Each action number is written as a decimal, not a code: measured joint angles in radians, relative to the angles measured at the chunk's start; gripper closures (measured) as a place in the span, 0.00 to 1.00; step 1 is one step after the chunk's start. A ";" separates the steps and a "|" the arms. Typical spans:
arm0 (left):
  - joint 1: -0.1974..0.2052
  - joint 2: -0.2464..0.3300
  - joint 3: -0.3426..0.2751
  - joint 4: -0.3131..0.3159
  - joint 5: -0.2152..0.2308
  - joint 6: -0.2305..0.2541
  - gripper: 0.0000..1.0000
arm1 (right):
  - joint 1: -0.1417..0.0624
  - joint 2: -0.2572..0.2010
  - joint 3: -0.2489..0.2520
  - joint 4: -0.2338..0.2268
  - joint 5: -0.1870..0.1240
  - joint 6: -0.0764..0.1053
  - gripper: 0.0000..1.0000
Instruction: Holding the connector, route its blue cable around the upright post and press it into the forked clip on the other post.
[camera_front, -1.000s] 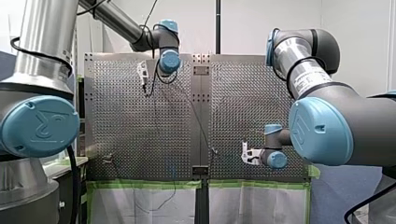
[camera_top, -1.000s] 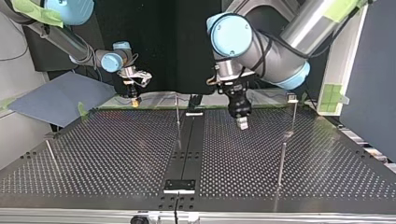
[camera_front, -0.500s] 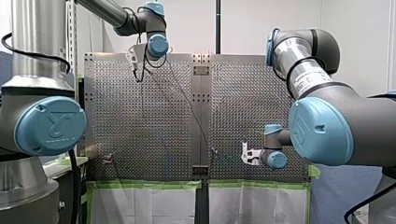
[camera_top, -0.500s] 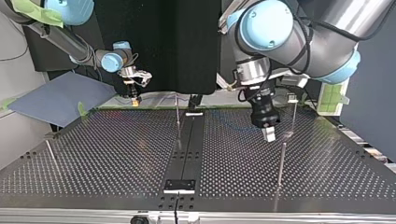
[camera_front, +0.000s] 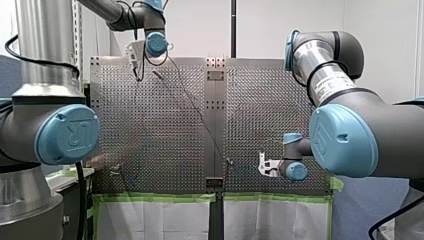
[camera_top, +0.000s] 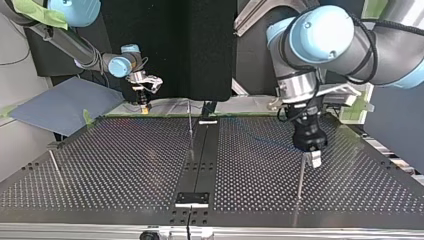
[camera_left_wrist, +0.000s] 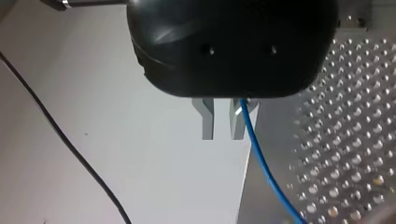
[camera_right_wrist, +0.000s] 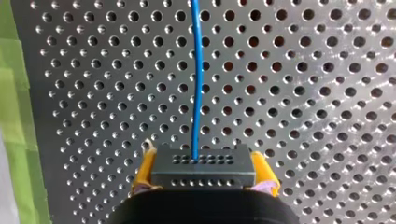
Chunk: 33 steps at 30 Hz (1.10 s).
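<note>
In the right wrist view my right gripper (camera_right_wrist: 203, 157) has yellow pads shut on a dark grey connector (camera_right_wrist: 203, 171). The blue cable (camera_right_wrist: 196, 70) leaves the connector straight ahead over the perforated plate. In the left wrist view my left gripper (camera_left_wrist: 222, 136) has metal fingers nearly together on the blue cable (camera_left_wrist: 261, 163), which trails away past one finger. In the top view my left gripper (camera_top: 314, 160) hangs right beside the top of a thin upright post (camera_top: 300, 177). Behind it stands another post with a clip (camera_top: 313, 106) on top. My right gripper (camera_top: 144, 107) stays at the far left.
A third thin post (camera_top: 190, 125) rises near the dark centre strip (camera_top: 197, 165), and a slanted rod (camera_top: 55, 167) stands at the top view's left. In the front view the cable (camera_front: 200, 112) runs slantwise across the perforated table (camera_front: 270, 110). Green tape lines the table's edge.
My left gripper has moved to the top view's right and nearer that camera, up to the front post, drawing the cable along. My right arm has stayed still.
</note>
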 joint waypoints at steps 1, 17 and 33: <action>0.008 -0.006 0.003 0.000 0.008 -0.002 0.79 | 0.000 0.000 0.000 0.000 0.000 0.000 0.91; 0.135 -0.093 0.063 0.000 0.135 -0.075 0.79 | 0.001 0.000 0.000 -0.001 0.000 -0.001 0.91; 0.216 -0.130 0.063 0.009 0.281 -0.145 0.79 | 0.002 0.000 0.000 0.000 0.000 -0.003 0.91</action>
